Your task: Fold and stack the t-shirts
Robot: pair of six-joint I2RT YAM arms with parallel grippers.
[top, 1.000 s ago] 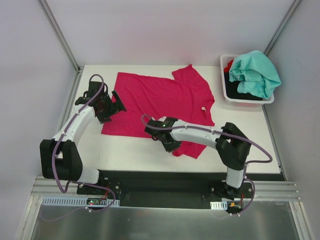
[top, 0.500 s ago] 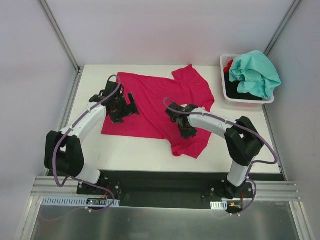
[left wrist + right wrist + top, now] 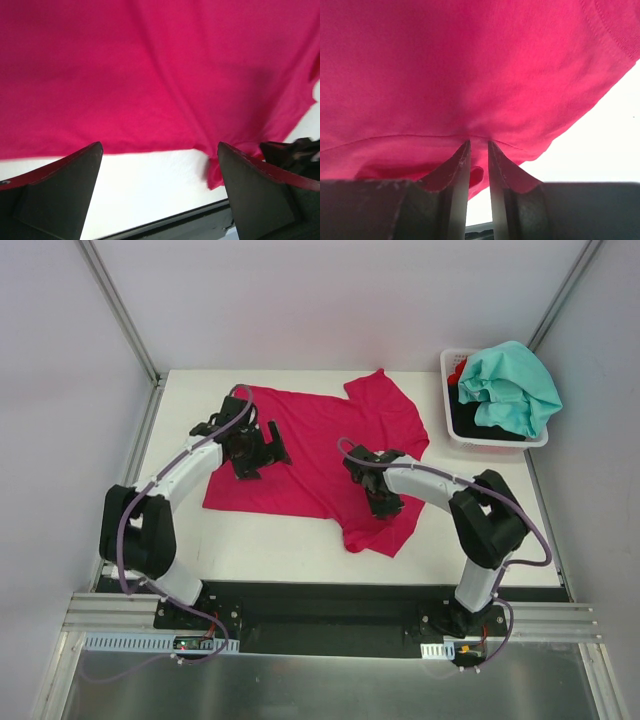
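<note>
A large magenta-pink t-shirt (image 3: pixel 330 430) lies spread on the white table (image 3: pixel 270 540), one sleeve hanging toward the near edge. My right gripper (image 3: pixel 385 502) sits low on the shirt's near right part. Its fingers stand close together in the right wrist view, just over the shirt (image 3: pixel 470 65) with nothing pinched between the tips. My left gripper (image 3: pixel 265 458) hovers over the shirt's left half, wide open and empty. In the left wrist view that gripper (image 3: pixel 160 150) frames the shirt's (image 3: pixel 160 75) near hem and bare table.
A white plastic basket (image 3: pixel 449 412) stands at the table's back right corner. A teal-mint t-shirt (image 3: pixel 510 385) is heaped on top of it, with black cloth (image 3: pixel 480 427) and a bit of red cloth (image 3: pixel 458 370) below. The table's black near edge runs under both arms.
Both arms swung right over the magenta shirt. The left gripper moved right from the shirt's left edge. The right gripper moved right and slightly back from the near hem.
</note>
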